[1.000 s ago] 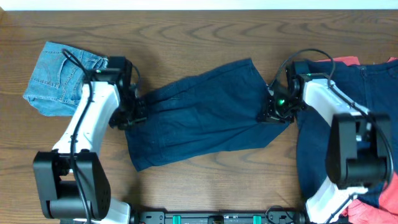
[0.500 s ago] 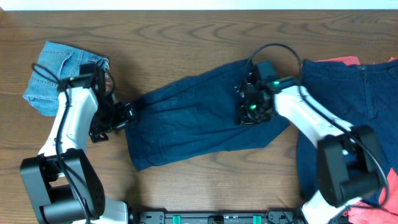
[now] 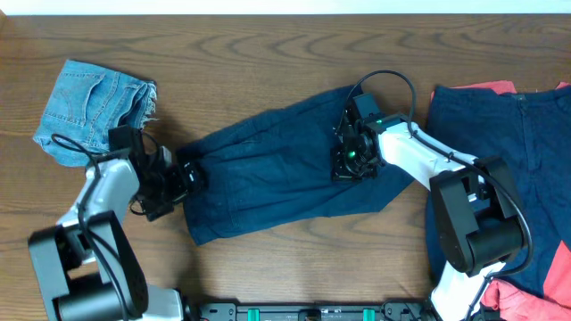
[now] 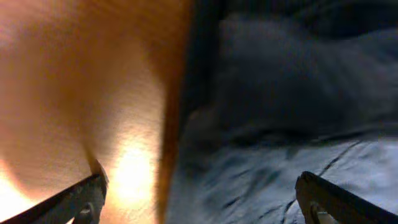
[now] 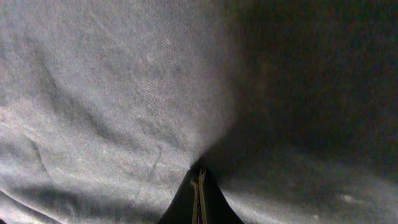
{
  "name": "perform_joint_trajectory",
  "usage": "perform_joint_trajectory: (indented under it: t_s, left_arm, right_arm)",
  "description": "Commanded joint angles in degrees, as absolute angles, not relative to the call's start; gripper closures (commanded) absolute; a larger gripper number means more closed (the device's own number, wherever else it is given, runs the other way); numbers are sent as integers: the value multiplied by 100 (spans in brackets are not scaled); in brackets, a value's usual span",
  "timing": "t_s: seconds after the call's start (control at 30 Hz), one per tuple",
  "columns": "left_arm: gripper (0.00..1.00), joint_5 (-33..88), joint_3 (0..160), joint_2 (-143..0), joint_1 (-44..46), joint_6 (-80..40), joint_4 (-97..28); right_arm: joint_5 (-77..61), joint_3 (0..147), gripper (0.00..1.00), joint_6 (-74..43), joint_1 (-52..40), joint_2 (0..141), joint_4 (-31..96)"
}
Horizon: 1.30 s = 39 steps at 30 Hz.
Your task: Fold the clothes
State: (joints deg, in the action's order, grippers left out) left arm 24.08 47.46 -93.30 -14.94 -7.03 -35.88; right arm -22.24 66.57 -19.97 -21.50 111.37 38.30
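Across the table's middle: navy shorts [image 3: 285, 174] lie spread and slanted on the wooden table [image 3: 268, 53], one end toward 8 o'clock, the other toward 2 o'clock.
Left pincer [image 3: 189, 174]: at the shorts' 9 o'clock edge, jaws spread wide, holding nothing. In its wrist view [image 4: 202, 193] one tip is over bare wood and the other over cloth.
Right pincer [image 3: 350, 160]: on the shorts' 2 o'clock part, jaws pressed together on a pinch of cloth, creases drawing in to the fingertips [image 5: 195, 186].
Other clothes: denim shorts [image 3: 94, 111] at the table's 10 o'clock. A second navy garment [image 3: 500, 160] lies at 3 o'clock, with a coral-red piece [image 3: 486, 87] at its 12 o'clock edge.
Hard to make out: the left wrist view is blurred. From overhead the right pincer's tips hide under its own wrist. The second navy garment is cut off at the 3 o'clock border.
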Motion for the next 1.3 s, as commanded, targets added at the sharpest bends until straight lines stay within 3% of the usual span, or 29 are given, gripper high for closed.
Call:
perform_joint_trajectory:
  t_s: [0.0,0.43,0.8,0.87,1.1,1.27]
  left_arm:
    - [3,2657,4241,-9548,-1404,-609,-3129]
    - [21,2637,4156,-10071,-757,-650,-2386]
    - [88,3085,4230,-10134,-683,-504,-2740]
    - [94,2982,4388,-10055,-687,-370,-3083]
    - [94,1066,5957,-9649,-895,-368,-5837]
    - [94,810,7282,-9535,-956,-456,-7279]
  right_arm:
    - [-2250,6654,99,-2078,-2178,11242,3833]
    - [-2250,6654,99,-2078,-2178,11242,3828]
    - [-2250,6654,99,-2078,-2176,11240,3833]
    - [-2250,6654,99,-2078,-2176,11240,3841]
    - [-2252,6659,99,-1911,-2167,11065,4193]
    - [-2816,6665,97,-908,-2185,10621,4351]
